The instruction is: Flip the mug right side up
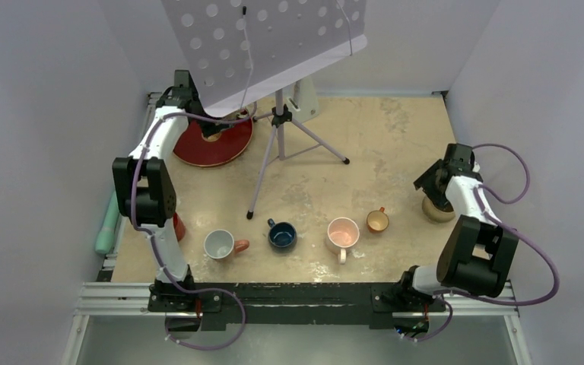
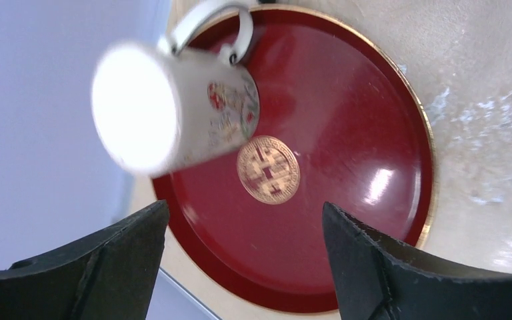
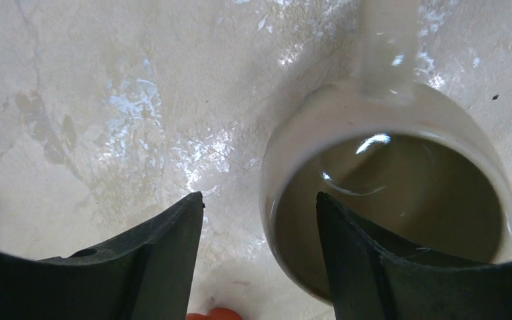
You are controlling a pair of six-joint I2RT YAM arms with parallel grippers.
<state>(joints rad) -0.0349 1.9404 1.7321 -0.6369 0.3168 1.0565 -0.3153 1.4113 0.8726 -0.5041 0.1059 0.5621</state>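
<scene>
Glazed and slick, so easy to send the mug (image 2: 180, 110), bottom-up on the red plate (image 2: 347, 133) at far left, skidding or toppling by closing off-centre, with left gripper (image 2: 245, 210) hovering to one side of it, spread wide, holding and touching nothing.

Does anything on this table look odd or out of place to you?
The white flowered mug on the red tray, far left, stands upside down, its flat base facing up. The blue mug and pink mug in the near row sit mouth up. No spill shows.
</scene>
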